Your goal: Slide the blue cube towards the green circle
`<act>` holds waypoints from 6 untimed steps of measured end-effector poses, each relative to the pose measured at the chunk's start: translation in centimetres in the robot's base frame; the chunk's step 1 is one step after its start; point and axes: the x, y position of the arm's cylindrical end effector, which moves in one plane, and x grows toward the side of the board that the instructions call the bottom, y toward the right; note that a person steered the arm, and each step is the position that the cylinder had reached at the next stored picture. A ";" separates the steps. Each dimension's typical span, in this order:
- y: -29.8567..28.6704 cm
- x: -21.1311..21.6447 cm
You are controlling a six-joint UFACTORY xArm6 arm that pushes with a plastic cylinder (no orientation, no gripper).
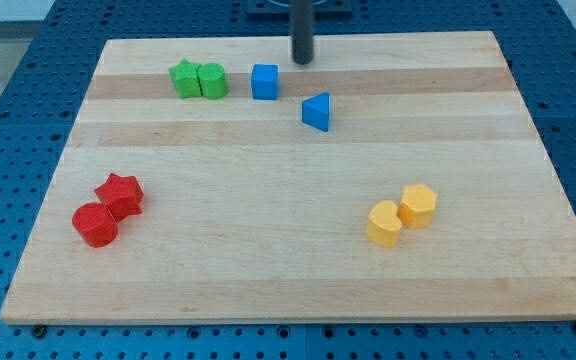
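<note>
Blue cube (264,81), a small solid-blue block, lies near the top of the wooden surface (288,270), just down and to the view's left of the end effector's tip (301,61); the tip touches no block; the green circle (212,80) sits near the cube's left.

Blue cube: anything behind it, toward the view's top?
Behind the blue cube only bare board shows; my tip stands up-right of it, apart. Its rear face and underside are hidden.
</note>
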 end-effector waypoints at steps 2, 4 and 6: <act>0.2 5.7; -5.7 6.2; -2.4 5.4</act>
